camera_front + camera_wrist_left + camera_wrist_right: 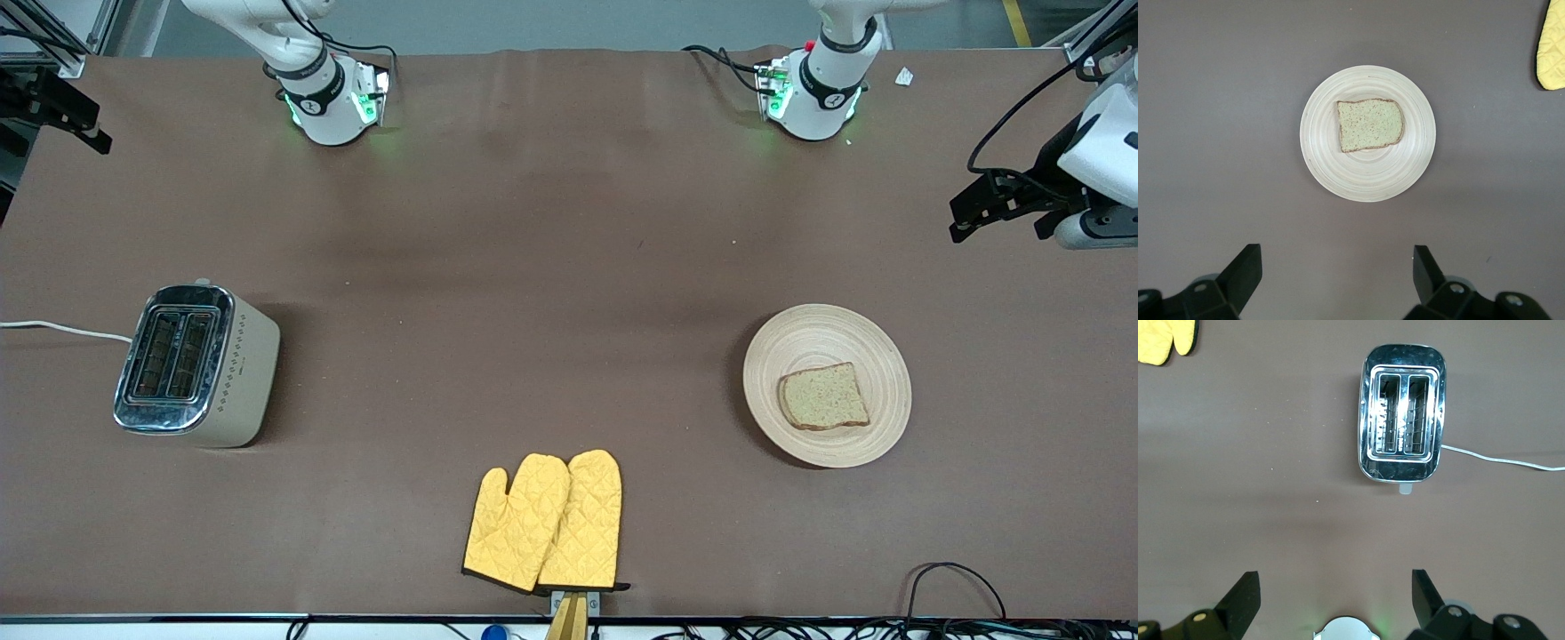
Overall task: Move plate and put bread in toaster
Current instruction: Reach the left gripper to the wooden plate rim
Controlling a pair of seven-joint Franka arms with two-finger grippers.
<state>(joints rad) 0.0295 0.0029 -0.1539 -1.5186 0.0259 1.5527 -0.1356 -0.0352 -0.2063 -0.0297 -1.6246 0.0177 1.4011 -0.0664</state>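
Resting on the plate (827, 342) toward the left arm's end of the table is the bread (823, 397), while the toaster (197, 364) stands upright toward the right arm's end with both slots empty and its white cord (62, 330) running off the table edge. Two yellow oven mitts (544, 522) lie side by side between them, nearer the front camera; the left gripper (1337, 277) hangs over bare table near the plate and the right gripper (1335, 599) over bare table near the toaster, each with jaws spread wide and holding nothing
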